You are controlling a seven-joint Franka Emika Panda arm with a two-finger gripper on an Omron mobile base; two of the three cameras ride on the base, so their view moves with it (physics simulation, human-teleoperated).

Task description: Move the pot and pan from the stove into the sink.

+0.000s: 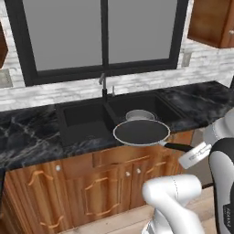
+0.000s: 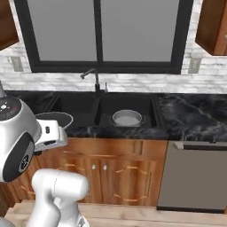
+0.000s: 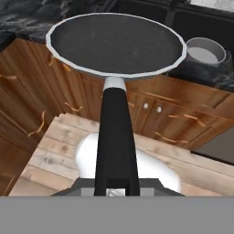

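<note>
My gripper (image 3: 116,188) is shut on the black stick handle (image 3: 115,137) of the pan (image 3: 116,43). The flat black pan (image 1: 141,132) with its pale rim hangs level in the air over the counter's front edge, in front of the sink (image 1: 82,121). In the left base view the gripper (image 1: 193,153) sits to the pan's right, off the counter. The grey pot (image 1: 140,115) stands upright in the sink's right basin, just behind the pan. From the right base view the pot (image 2: 127,118) shows whole, while the pan (image 2: 55,119) is half hidden behind my arm. The stove is out of view.
A thin curved faucet (image 1: 103,87) rises behind the sink's divider. Black marble counter (image 1: 27,137) runs to both sides over wooden cabinet doors (image 1: 100,192). A grey dishwasher front (image 2: 195,175) stands to the right. A window (image 2: 97,31) fills the wall above.
</note>
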